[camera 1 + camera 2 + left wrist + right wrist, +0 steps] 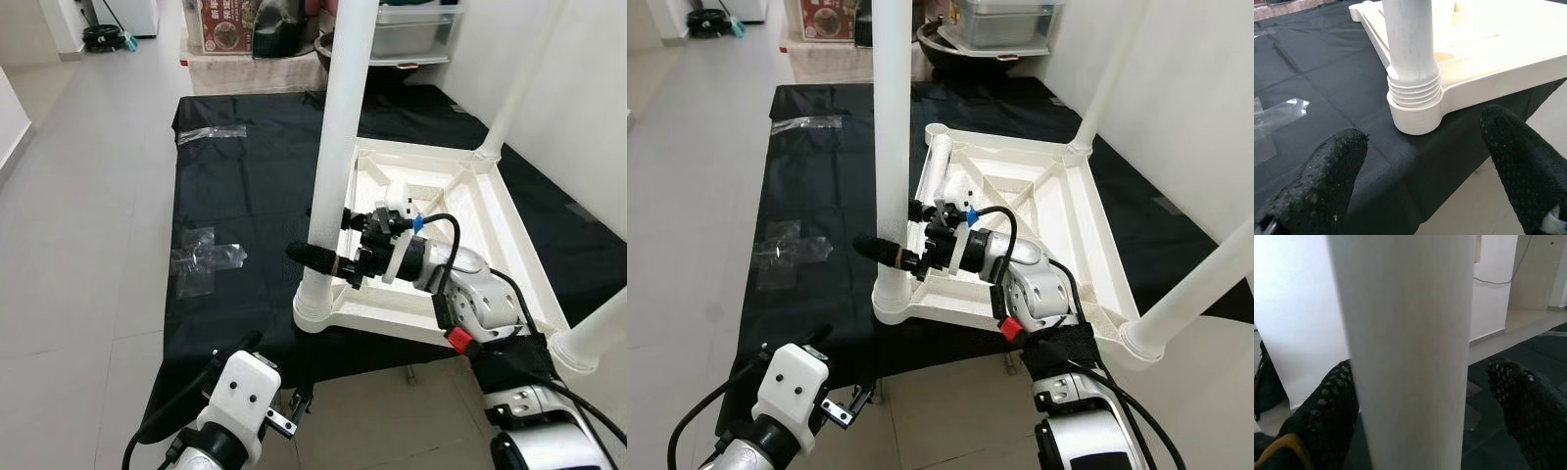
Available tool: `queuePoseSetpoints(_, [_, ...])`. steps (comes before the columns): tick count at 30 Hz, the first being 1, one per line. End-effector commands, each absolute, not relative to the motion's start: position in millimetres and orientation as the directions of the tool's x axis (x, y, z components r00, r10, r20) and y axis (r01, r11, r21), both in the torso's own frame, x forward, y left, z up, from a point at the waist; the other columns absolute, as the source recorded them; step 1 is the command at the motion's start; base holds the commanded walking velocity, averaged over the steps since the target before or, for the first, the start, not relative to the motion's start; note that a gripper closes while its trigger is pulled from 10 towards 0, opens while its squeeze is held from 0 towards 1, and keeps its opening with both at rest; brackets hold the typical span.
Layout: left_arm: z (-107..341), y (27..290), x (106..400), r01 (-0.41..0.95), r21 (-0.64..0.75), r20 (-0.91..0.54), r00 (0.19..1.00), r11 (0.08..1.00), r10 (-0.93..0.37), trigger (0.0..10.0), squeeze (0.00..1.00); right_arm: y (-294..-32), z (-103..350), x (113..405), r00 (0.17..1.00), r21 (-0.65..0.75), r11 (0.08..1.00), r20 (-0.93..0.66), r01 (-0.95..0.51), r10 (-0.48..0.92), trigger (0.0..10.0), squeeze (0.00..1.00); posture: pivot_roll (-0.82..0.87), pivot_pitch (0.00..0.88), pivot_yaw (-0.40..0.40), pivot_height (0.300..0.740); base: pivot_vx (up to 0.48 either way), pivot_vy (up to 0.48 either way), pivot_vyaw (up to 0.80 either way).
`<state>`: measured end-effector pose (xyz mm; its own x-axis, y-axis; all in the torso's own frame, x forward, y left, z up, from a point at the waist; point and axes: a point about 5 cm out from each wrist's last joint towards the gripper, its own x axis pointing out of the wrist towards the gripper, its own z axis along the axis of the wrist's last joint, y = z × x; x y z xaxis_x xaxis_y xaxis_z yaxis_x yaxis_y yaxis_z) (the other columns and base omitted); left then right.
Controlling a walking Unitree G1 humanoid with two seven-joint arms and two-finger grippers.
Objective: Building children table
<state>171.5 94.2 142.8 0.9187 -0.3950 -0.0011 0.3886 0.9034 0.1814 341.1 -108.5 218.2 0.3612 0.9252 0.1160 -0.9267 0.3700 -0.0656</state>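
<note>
A white plastic children's table lies upside down on a black cloth. Its near-left leg stands upright, screwed into the corner socket. My right gripper reaches across the tabletop and straddles this leg low down. It is open: one finger lies against the leg and the other stands off with a gap. My left gripper hangs low at the cloth's front edge, open and empty, facing the socket. Two more legs stand on the right side.
A short white tube leans at the table's far-left corner. Clear tape patches stick to the cloth. Boxes and a metal container line the back, a white wall runs on the right, and tiled floor lies to the left.
</note>
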Motion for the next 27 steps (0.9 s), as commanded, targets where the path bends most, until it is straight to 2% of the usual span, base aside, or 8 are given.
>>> queuePoseSetpoints(1, [142.3,93.6,169.4,0.389,0.195,-0.006,0.918,0.900,-0.396,10.0,0.00,-104.6,220.4,344.3,0.371,-0.082,0.381,0.117,-0.921,0.921,10.0,0.00,0.10,0.128,-0.090,0.740,0.000,0.000,0.00])
queuePoseSetpoints(10, [142.4,93.4,169.2,0.388,0.194,-0.006,0.919,0.901,-0.394,10.0,0.00,-98.9,220.6,346.6,0.370,-0.074,0.380,0.127,-0.922,0.920,10.0,0.00,0.10,0.131,-0.093,0.740,0.000,0.000,0.00])
queuePoseSetpoints(11, [142.4,93.5,169.2,0.386,0.194,-0.006,0.920,0.902,-0.393,10.0,0.00,-97.9,220.1,346.7,0.369,-0.069,0.379,0.128,-0.923,0.921,6.4,0.00,0.10,0.132,-0.093,0.740,0.000,0.000,0.00])
queuePoseSetpoints(12, [142.4,93.5,169.2,0.386,0.194,-0.006,0.920,0.902,-0.393,10.0,0.00,-97.9,220.1,346.7,0.369,-0.069,0.379,0.128,-0.923,0.921,6.4,0.00,0.10,0.132,-0.093,0.740,0.000,0.000,0.00])
queuePoseSetpoints(13, [142.5,93.5,169.2,0.386,0.193,-0.006,0.920,0.902,-0.392,10.0,0.00,-97.6,219.4,346.7,0.371,-0.058,0.381,0.130,-0.923,0.919,0.0,0.00,0.10,0.133,-0.093,0.740,0.000,0.000,0.00])
queuePoseSetpoints(27, [141.6,94.2,170.0,0.381,0.191,-0.009,0.922,0.905,-0.386,10.0,0.00,-94.5,214.8,341.6,0.370,-0.070,0.380,0.128,-0.922,0.920,0.0,0.00,0.09,0.137,-0.093,0.740,0.000,0.000,0.00])
